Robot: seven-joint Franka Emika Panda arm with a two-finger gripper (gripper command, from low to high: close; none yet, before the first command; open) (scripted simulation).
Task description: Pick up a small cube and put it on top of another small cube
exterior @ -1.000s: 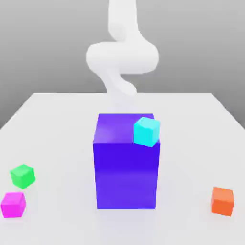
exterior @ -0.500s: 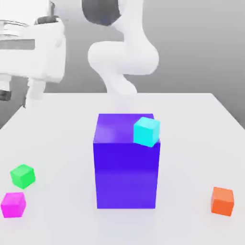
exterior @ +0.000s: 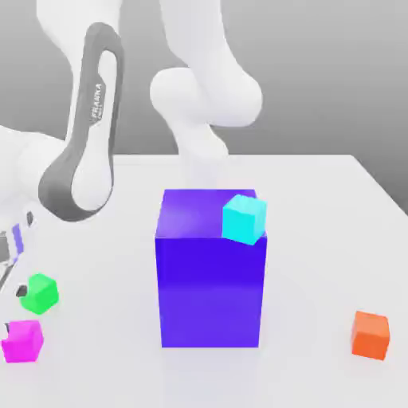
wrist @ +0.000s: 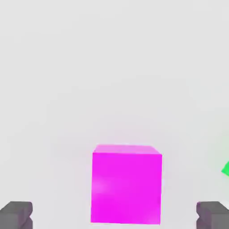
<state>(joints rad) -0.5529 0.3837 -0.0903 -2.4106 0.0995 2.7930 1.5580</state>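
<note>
The small magenta cube (exterior: 21,341) lies on the white table near the front corner on the exterior view's left. My gripper (exterior: 11,271) hangs just above it at that view's left edge. In the hand view the magenta cube (wrist: 126,184) sits between my two dark fingertips (wrist: 16,214), which stand wide apart with nothing held, so the gripper (wrist: 114,217) is open. A small green cube (exterior: 38,292) rests right behind the magenta one, and its corner (wrist: 226,169) shows in the hand view. A cyan cube (exterior: 244,217) sits on the big block's top edge.
The big blue-violet block (exterior: 210,271) stands mid-table. A small orange cube (exterior: 370,334) lies at the front on the exterior view's right. My arm's grey-and-white link (exterior: 84,159) leans over the table's left side in the exterior view.
My arm has swung down toward the exterior view's left and the hand has dropped over the magenta cube. No cube has moved.
</note>
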